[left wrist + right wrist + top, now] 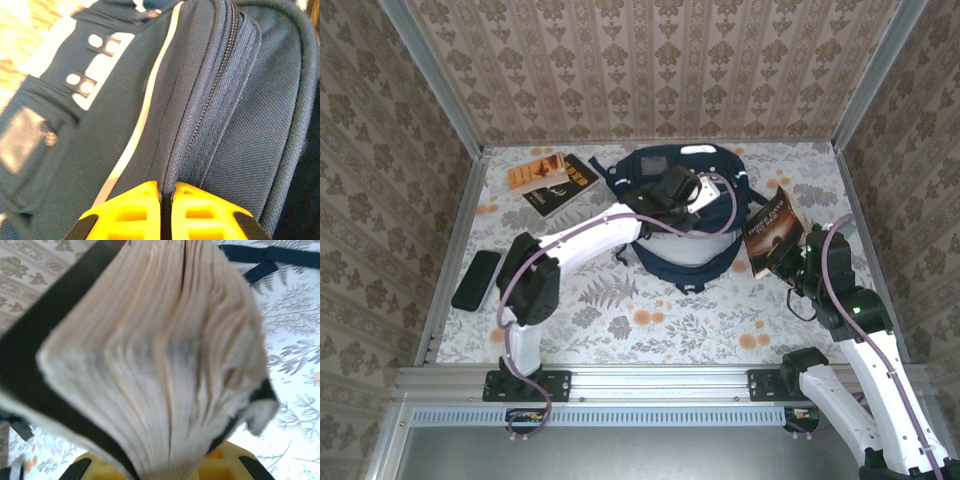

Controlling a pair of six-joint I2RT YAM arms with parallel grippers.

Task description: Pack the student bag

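The student bag (682,258), navy with a white stripe, lies at the middle back of the table. My left gripper (704,196) is over its top, and its yellow fingers (135,210) are shut on a fold of the bag's fabric (225,125) beside the closed zipper (215,85). To the right of the bag my right gripper (796,262) holds a dark-covered book (772,228) up off the table. In the right wrist view the book's fanned pages (160,355) rise from between the jaws of the right gripper (165,471).
An orange book (537,172) and a black book (563,186) lie at the back left. A flat black case (476,279) rests near the left edge. The bag's dark straps (260,262) trail on the flowered table. Patterned walls enclose the table on three sides.
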